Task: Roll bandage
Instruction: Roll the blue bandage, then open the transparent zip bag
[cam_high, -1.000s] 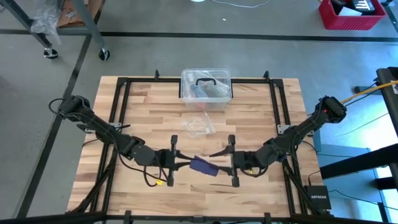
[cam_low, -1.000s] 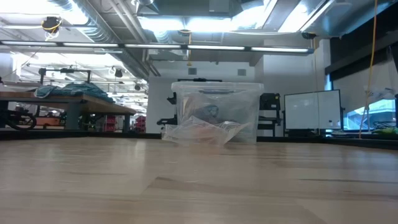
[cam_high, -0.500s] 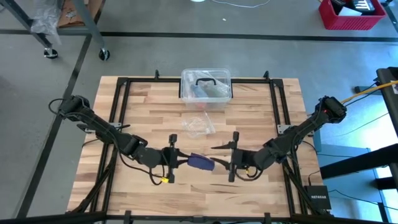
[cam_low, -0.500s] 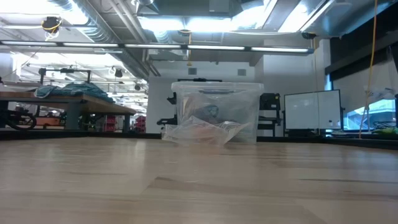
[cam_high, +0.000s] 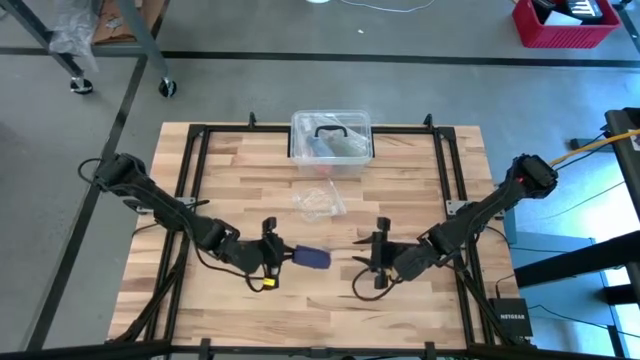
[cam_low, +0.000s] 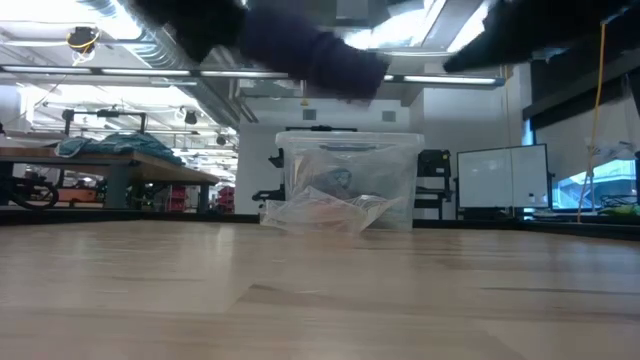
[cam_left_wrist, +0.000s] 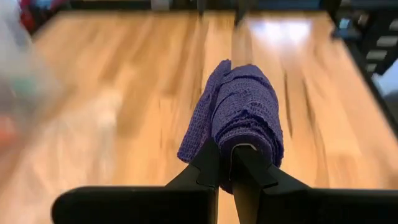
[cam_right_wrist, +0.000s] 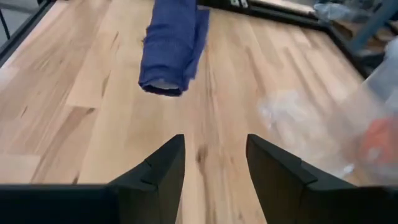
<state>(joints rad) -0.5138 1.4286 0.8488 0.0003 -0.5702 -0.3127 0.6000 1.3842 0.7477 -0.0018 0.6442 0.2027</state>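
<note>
1. I am gripping the bandage (cam_left_wrist: 242, 118) in my left gripper (cam_left_wrist: 225, 163), fingers pinched nearly together on one end of the rolled-up wad; the roll is sticking out past my fingertips, lifted off the table (cam_high: 230, 170).
2. To do this step well, I am judging that I should keep the pinch firm and the roll level, so the loose flap at its side does not unwind.
3. My right gripper (cam_right_wrist: 212, 163) is standing open and empty, near the roll's free end but apart from it.
4. Both arms are reaching well above the table's near middle, wrists facing each other.
5. Farther off, the plastic wrapper (cam_high: 320, 203) and clear box (cam_high: 332, 138) are lying untouched.
</note>
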